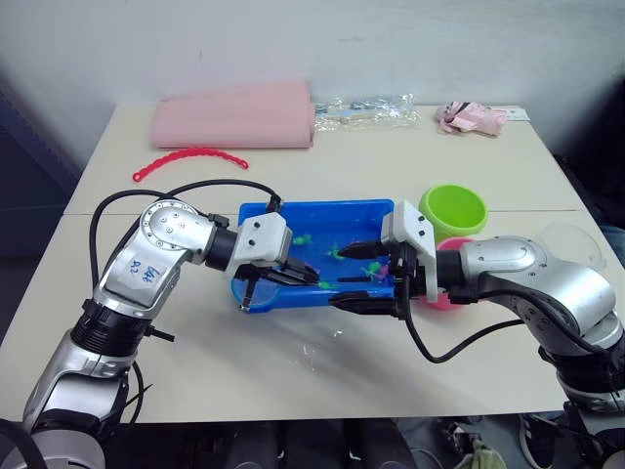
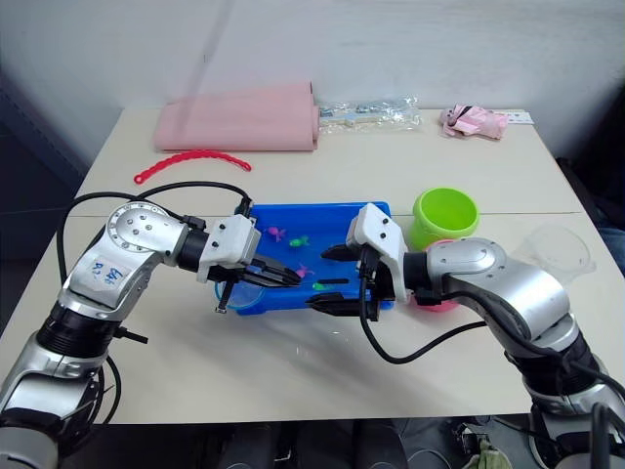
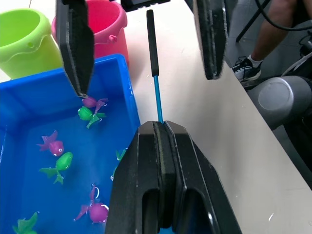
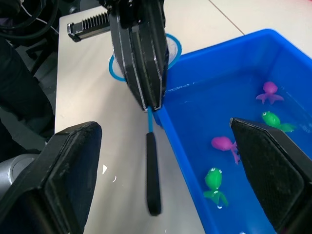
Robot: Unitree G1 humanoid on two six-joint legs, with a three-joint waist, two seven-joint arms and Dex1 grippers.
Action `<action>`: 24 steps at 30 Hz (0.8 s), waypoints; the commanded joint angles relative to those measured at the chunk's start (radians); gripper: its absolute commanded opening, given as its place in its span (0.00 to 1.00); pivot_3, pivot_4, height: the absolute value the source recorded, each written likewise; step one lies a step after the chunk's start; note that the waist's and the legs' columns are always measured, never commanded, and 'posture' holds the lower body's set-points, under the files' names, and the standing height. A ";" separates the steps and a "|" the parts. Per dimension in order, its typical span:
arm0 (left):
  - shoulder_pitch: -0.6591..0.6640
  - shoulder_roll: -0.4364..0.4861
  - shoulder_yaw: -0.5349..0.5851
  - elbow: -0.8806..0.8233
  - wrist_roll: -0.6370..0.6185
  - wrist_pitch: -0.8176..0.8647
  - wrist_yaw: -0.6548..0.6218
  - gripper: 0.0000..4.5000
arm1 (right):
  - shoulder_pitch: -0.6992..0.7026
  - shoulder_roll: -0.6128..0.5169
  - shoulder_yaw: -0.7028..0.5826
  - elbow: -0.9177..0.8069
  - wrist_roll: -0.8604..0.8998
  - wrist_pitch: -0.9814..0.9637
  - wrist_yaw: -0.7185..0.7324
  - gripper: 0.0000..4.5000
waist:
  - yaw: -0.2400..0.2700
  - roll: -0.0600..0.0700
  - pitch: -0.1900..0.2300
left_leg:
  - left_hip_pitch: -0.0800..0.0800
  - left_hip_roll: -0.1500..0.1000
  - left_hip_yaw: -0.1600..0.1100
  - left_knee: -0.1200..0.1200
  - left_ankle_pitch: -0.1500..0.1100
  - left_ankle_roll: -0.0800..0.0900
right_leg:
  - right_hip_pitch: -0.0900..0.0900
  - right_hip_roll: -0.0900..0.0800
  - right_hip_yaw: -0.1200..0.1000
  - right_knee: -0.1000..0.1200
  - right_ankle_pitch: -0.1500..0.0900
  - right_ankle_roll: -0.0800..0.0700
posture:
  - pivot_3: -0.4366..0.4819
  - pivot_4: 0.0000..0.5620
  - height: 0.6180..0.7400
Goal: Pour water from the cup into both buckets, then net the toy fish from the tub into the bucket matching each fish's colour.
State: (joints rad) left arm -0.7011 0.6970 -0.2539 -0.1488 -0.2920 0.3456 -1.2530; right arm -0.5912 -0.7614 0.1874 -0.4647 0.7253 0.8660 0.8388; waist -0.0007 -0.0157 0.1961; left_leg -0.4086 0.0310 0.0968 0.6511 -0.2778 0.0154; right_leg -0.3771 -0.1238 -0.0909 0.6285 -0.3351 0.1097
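A: Surface and room?
B: A beige table point(image 1: 410, 166) is filling most of the frame, with a pale wall running behind it across the top. In the left wrist view a person's leg and shoe point(image 3: 248, 68) are showing at the upper right, beyond the table edge.

A: Clutter around the work area?
B: A folded pink cloth point(image 1: 234, 115) is lying at upper centre-left, a red beaded strip point(image 1: 187, 156) just below it, a crinkled clear bag point(image 1: 371, 107) at upper centre, and a small pink wrapper point(image 1: 471, 117) at upper right.

A: Task items?
B: The blue tub point(image 1: 314, 217) is sitting mid-frame with pink and green toy fish point(image 3: 58, 163) floating in it. The green bucket point(image 1: 453, 209) is standing right of the tub; the pink bucket point(image 3: 105, 24) is sitting just below it, largely blocked by the right arm. The clear cup point(image 2: 559, 250) is resting at the far right.

A: End effectors?
B: The left gripper point(image 4: 141, 63) is clamping the net point(image 4: 152, 163) by its thin handle at the tub's near edge. The right gripper point(image 1: 366, 276) is hanging spread wide around the handle's dark end, not touching it.
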 commanded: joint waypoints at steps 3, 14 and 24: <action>-0.005 -0.001 0.021 -0.014 0.003 -0.007 0.012 0.01 | 0.018 0.029 -0.046 -0.033 0.025 0.012 -0.008 1.00 | 0.000 0.000 0.000 | 0.000 0.000 0.000 0.000 0.000 0.000 | 0.000 0.000 0.000 0.000 0.000 0.000 | 0.48 0.27 1.00; 0.002 -0.021 0.029 -0.033 -0.008 0.009 0.032 0.00 | 0.011 0.067 -0.058 0.004 0.019 0.015 0.005 0.01 | 0.000 0.000 0.000 | 0.000 0.000 0.000 0.001 0.000 0.000 | 0.000 0.000 0.000 0.001 0.000 0.000 | 0.48 0.27 1.00; 0.032 -0.037 0.248 -0.029 -0.207 0.030 0.051 0.51 | -0.036 0.031 -0.083 0.051 -0.051 -0.071 0.060 0.00 | -0.001 0.000 0.000 | 0.000 0.000 -0.001 0.001 0.000 0.000 | 0.000 0.000 0.000 0.001 0.000 0.000 | 0.48 0.27 1.00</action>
State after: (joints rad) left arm -0.6648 0.6551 -0.1062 -0.1652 -0.4224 0.3833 -1.2118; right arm -0.6009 -0.7024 0.1470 -0.4055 0.6988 0.8408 0.8743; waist -0.0015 -0.0157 0.1961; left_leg -0.4086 0.0313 0.0962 0.6528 -0.2775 0.0151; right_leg -0.3768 -0.1238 -0.0909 0.6299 -0.3350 0.1099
